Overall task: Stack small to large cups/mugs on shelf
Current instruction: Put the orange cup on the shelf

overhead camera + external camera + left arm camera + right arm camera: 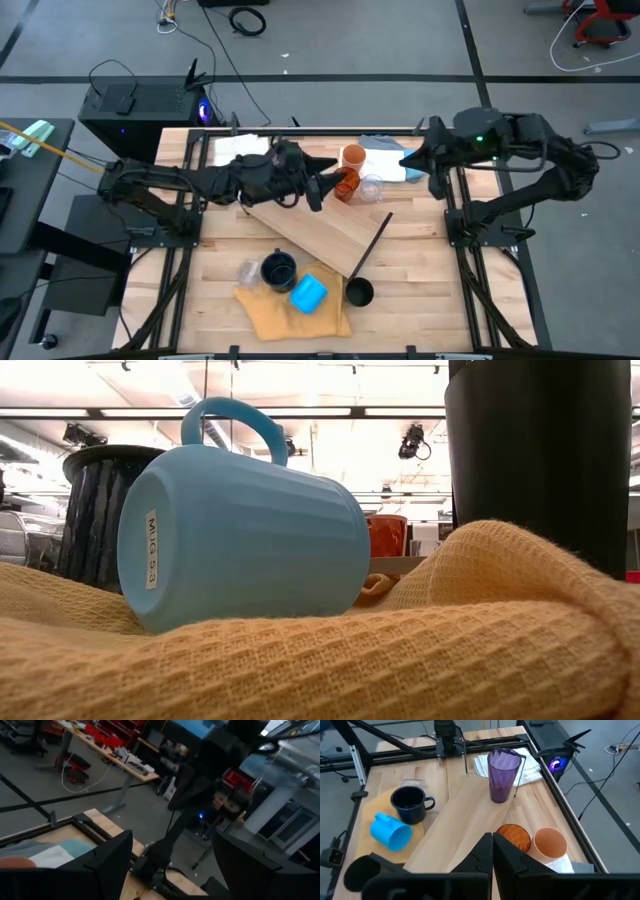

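Note:
The shelf (315,232), a light-wood board, lies slantwise on the table. The purple tumbler (502,774) stands on its far end. An amber ribbed cup (347,186), a light orange cup (353,157) and a clear glass (372,187) stand at the board's far right corner. A navy mug (278,270) and a bright blue mug (308,294) lying on its side rest on a yellow cloth (285,315) near the front, with a black cup just right of the cloth. My left gripper (172,842) is open, level and raised beside the amber cup, holding nothing. My right gripper (492,842) is shut and empty, raised at the far right.
A black rod (371,243) slants across the board's right end. Folded cloths (385,157) lie at the far edge. Another clear glass (248,270) stands left of the navy mug. Black frame rails (195,215) run along both sides of the table.

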Controlling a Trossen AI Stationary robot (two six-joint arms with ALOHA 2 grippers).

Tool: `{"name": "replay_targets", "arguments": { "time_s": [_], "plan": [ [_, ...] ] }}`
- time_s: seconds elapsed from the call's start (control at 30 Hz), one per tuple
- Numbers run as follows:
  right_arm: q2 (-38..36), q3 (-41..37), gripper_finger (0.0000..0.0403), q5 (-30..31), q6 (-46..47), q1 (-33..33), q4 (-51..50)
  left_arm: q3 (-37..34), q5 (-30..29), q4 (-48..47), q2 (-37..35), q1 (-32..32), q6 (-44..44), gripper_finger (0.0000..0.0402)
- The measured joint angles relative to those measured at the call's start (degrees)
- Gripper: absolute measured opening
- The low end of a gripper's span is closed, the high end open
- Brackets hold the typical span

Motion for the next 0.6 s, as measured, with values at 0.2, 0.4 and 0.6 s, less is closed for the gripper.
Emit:
{"name": "replay_targets", "arguments": {
  "time_s": [0.2, 0.4, 0.6],
  "plan": [
    [3.3, 0.0, 0.0015, 0.0, -1.6, 0.0, -1.3, 0.0, 0.0, -0.2, 0.2, -0.9, 2.1, 0.0283],
    [5.9, 0.0, 0.0010, 0.6, -2.6, -1.3, -0.8, 0.0, 0.0, -0.1, -0.3, -1.0, 4.8, 0.0283],
    [9.9, 0.0, 0.0010, 0.1, -6.6, -15.1, 2.8, -0.1, 0.0, 0.2, -2.4, -0.9, 8.5, 0.0283]
  ]
}}
